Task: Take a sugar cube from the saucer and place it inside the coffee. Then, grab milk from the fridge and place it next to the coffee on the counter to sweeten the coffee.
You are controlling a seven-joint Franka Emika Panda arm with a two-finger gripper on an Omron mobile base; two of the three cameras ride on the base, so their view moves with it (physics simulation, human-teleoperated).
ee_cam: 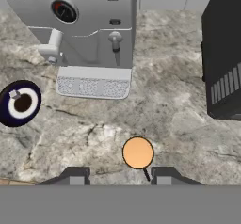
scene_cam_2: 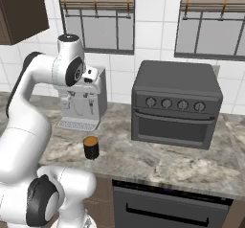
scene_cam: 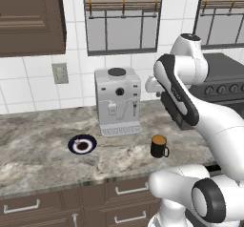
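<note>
Overhead, the hand view showed the tool point(ee_cam: 117, 175) hovering empty, jaws partly apart, above the coffee point(ee_cam: 138, 152), with the sugar cube point(ee_cam: 15, 94) on the saucer point(ee_cam: 19, 102) off to one side. The right base view added the toaster oven point(scene_cam_2: 177, 105) on the marbled desk point(scene_cam_2: 158, 162) under tiled walls.

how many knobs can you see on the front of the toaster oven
4, in a row across the toaster oven above its door: far left, next, then, far right. None looks hidden in the right base view.
</note>
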